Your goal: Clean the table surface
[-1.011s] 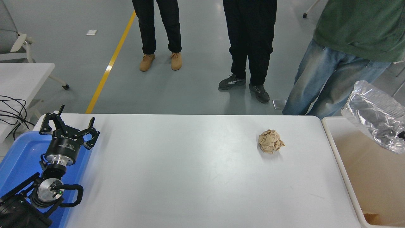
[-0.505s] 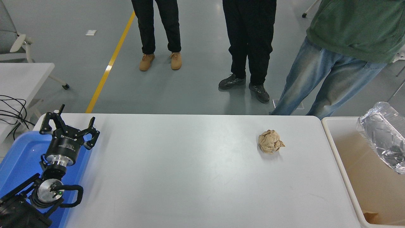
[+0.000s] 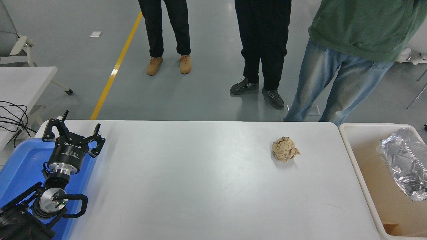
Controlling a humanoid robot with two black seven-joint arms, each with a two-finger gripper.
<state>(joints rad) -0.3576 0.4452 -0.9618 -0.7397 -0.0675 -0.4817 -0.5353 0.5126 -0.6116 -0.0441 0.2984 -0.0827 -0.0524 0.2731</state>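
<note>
The table surface [image 3: 200,186] is a wide white-grey top filling the lower picture. On its right half lies a crumpled brown paper ball [image 3: 285,149]. My left gripper [image 3: 72,132] is parked at the lower left over a blue tray, open, with nothing between its fingers. The right arm and its gripper are out of view.
A beige bin [image 3: 358,160] stands against the table's right end, holding a crumpled silver foil tray [image 3: 403,163] and a brown scrap [image 3: 392,228]. A blue tray [image 3: 20,170] lies under my left arm. Three people stand at the far side; a white side table [image 3: 23,83] is at the left.
The silver foil tray has dropped from above the bin's right side down into the bin. The person in the green top has shifted left. My left arm has not moved.
</note>
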